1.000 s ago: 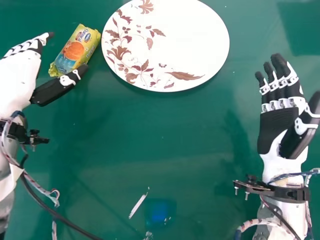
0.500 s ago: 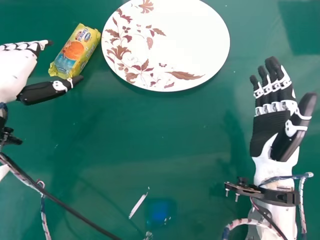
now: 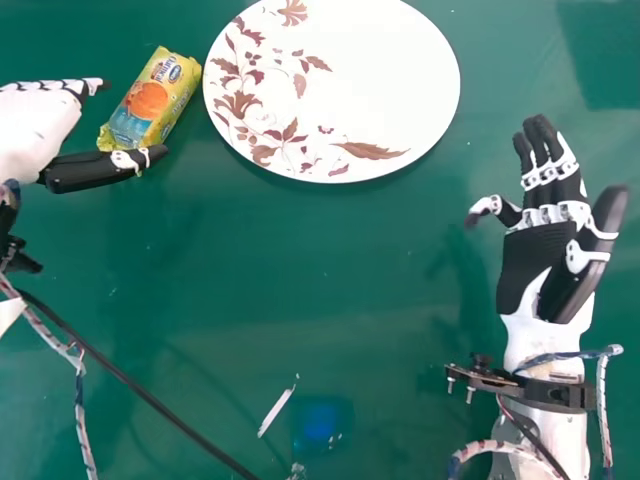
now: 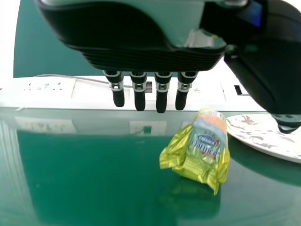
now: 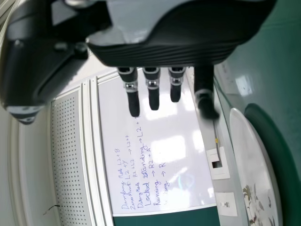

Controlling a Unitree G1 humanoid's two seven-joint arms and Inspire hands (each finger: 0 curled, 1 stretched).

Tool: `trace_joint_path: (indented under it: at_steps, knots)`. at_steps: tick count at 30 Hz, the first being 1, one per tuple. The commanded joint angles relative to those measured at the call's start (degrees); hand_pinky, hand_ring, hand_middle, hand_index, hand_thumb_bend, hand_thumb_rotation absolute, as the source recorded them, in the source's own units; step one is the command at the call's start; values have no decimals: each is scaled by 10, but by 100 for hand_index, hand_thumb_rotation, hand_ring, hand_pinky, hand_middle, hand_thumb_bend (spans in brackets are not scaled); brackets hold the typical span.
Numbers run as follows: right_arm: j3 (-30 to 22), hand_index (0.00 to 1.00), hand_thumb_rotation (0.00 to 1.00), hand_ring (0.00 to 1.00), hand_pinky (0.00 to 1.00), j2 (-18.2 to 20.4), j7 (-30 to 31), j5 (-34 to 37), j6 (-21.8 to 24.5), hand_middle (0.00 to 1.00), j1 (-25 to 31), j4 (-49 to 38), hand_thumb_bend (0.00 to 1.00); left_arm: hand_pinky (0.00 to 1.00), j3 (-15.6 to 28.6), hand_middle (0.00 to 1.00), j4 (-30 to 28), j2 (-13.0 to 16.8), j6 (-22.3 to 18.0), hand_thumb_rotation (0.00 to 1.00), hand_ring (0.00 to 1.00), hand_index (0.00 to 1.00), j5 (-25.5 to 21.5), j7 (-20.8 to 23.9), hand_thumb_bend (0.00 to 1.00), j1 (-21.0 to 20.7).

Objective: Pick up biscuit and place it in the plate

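Note:
My left hand is at the head view's left edge, fingers straight and thumb spread. Just right of it lies the yellow biscuit packet, its lower end near the thumb tip; whether they touch I cannot tell. In the left wrist view the hand has nothing in its fingers, and the packet lies on the table. The white plate with brown leaves is right of the packet. My right hand is open at the right, one finger bent outward; the right wrist view shows this hand empty.
The green table carries a small white strip near its front. A cable from the left arm crosses the lower left. Behind stand a white panel with sockets and a whiteboard.
My left hand has shifted left and its thumb has turned nearly level. The right hand has moved slightly left, and one of its fingers has bent outward. Packet and plate have stayed put.

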Motion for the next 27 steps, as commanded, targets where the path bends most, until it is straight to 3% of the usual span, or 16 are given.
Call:
trace_joint_path:
  at_steps: [1, 11, 15, 17, 20, 22, 25, 27]
  knots:
    - [3, 89, 57, 92, 0, 1, 1, 4, -3, 94, 10, 2, 100, 100, -16, 100, -5, -13, 17, 79, 100, 100, 24, -1, 100, -6]
    - [3, 87, 60, 91, 0, -1, 1, 8, 3, 91, 10, -2, 100, 100, -62, 100, -6, -23, 21, 79, 100, 100, 64, -15, 100, -33]
    - [4, 85, 56, 91, 0, 1, -3, 4, 0, 90, 11, -2, 100, 100, -75, 100, 6, -28, 19, 79, 100, 100, 73, -18, 100, -46]
    - [4, 86, 57, 89, 16, 1, -3, 4, 0, 89, 12, -4, 100, 100, -79, 100, 13, -23, 12, 80, 100, 100, 76, -22, 100, -49]
    - [3, 86, 58, 87, 21, -1, -2, 6, 0, 88, 14, -5, 100, 100, -82, 100, 29, -22, 7, 79, 100, 100, 78, -22, 100, -54]
    - [1, 86, 58, 87, 19, -1, -2, 7, -1, 88, 14, -5, 100, 100, -83, 100, 42, -24, 4, 80, 100, 100, 78, -16, 100, -56]
    - [-1, 86, 58, 88, 3, -4, 1, 11, -2, 88, 14, -5, 100, 100, -85, 100, 60, -30, 5, 79, 100, 100, 76, -11, 100, -60]
    - [-3, 86, 57, 89, 1, -5, 0, 11, -3, 88, 15, -5, 100, 100, -84, 100, 70, -33, 3, 79, 100, 100, 71, -4, 100, -59]
